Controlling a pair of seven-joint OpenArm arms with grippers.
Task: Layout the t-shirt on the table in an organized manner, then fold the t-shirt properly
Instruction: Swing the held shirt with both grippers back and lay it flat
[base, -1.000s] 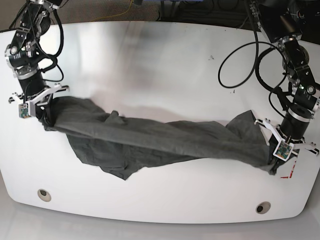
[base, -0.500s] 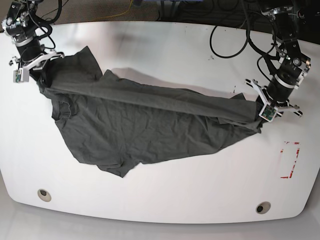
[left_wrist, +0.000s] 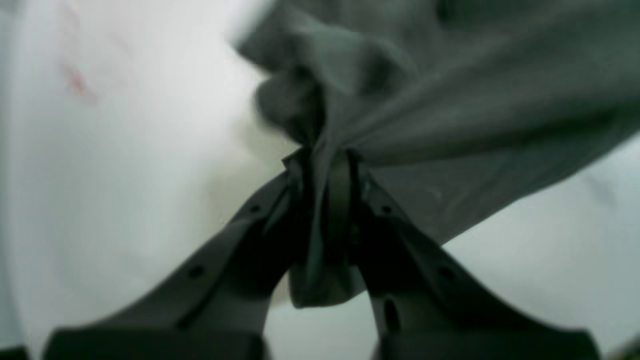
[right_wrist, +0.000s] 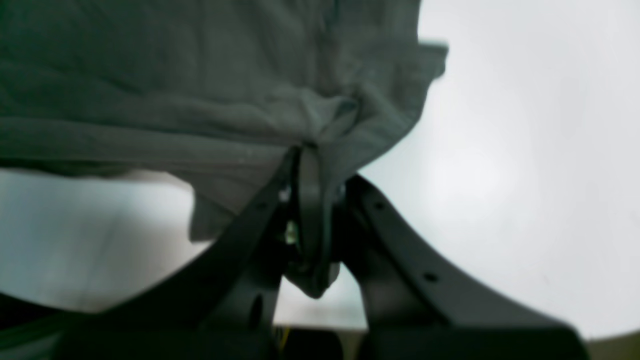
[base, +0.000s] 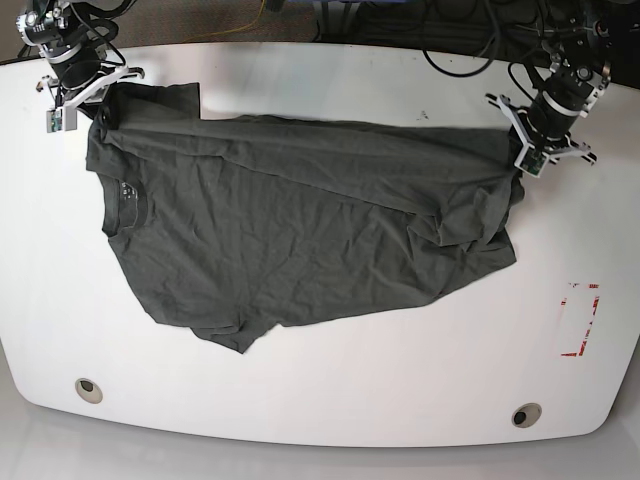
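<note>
Both grippers, the left and the right, are clamped on opposite far corners of the shirt, which lies spread on the table, apparently to hold its far edge taut for flattening.

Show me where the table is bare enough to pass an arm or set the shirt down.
Bare table: a wide strip along the near edge below the t-shirt hem, between the two grommets, and the right side around the red tape mark. The far strip between the arms is narrow. Crowded: both far corners, where the left pincer and right pincer grip the shirt.
</note>
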